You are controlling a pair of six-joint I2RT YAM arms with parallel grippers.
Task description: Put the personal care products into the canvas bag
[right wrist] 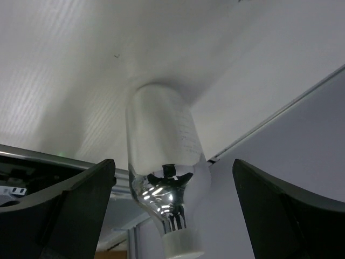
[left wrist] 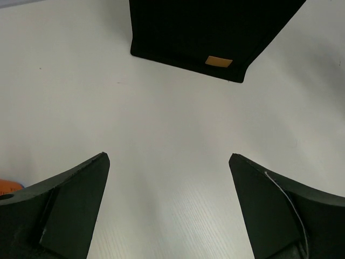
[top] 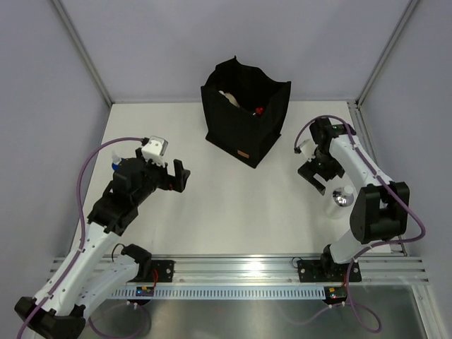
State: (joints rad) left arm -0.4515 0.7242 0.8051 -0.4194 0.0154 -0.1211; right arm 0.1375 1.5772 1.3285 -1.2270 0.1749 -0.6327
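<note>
The canvas bag is a boxy black bag standing at the back centre; its tan label faces my left wrist camera. Inside its open top lie a beige bottle and a red cap. A silver-white bottle stands upright on the table beside the right arm. In the right wrist view this bottle sits in line with the gap of my open right gripper, touching neither finger. My left gripper is open and holds nothing, pointing toward the bag. A blue cap peeks out behind the left arm, and an orange sliver shows beside the left finger.
White table top between the arms. Grey walls enclose the back and both sides, with metal posts at the corners. A slotted metal rail carrying the arm bases runs along the near edge.
</note>
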